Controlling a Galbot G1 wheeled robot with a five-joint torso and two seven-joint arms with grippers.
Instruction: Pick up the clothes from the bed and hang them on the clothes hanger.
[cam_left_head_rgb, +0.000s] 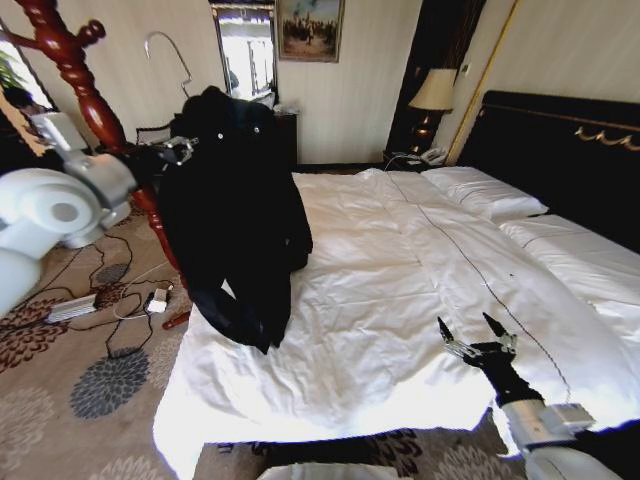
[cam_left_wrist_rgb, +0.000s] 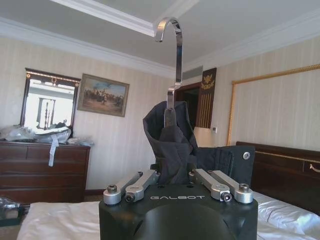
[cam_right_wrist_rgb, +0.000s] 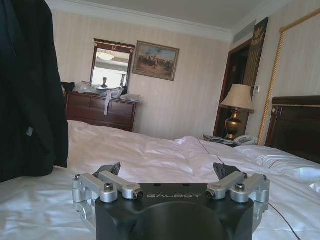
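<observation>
Clothes (cam_left_head_rgb: 235, 215), one black jacket, are seen hanging in the air at the left side of the bed (cam_left_head_rgb: 400, 290), with the lower hem just above or lightly against the white sheet near the bed's edge; which of the two cannot be told. The jacket is already carried on the clothes hanger (cam_left_wrist_rgb: 172, 60), whose silver hook stands up free above the collar in the left wrist view. The left gripper (cam_left_head_rgb: 180, 150) is clamped on the jacket collar and the hanger neck together, as far as can be judged, with black fabric pressed between the fingers (cam_left_wrist_rgb: 145, 184).

The hold seems to be the weak point. If mostly cloth is pinched, the hanger could turn or slide inside the grip, and the hook would then point the wrong way for any rail or peg. The long sleeves hang low and could drag on the sheet or catch on the red-brown coat stand (cam_left_head_rgb: 75, 70), which stands just behind the arm. One shoulder could also slip off the hanger if the load is swung.

The right gripper (cam_left_head_rgb: 478, 338) is held low over the near part of the bed, its fingers apart and holding nothing, well apart from the jacket.
</observation>
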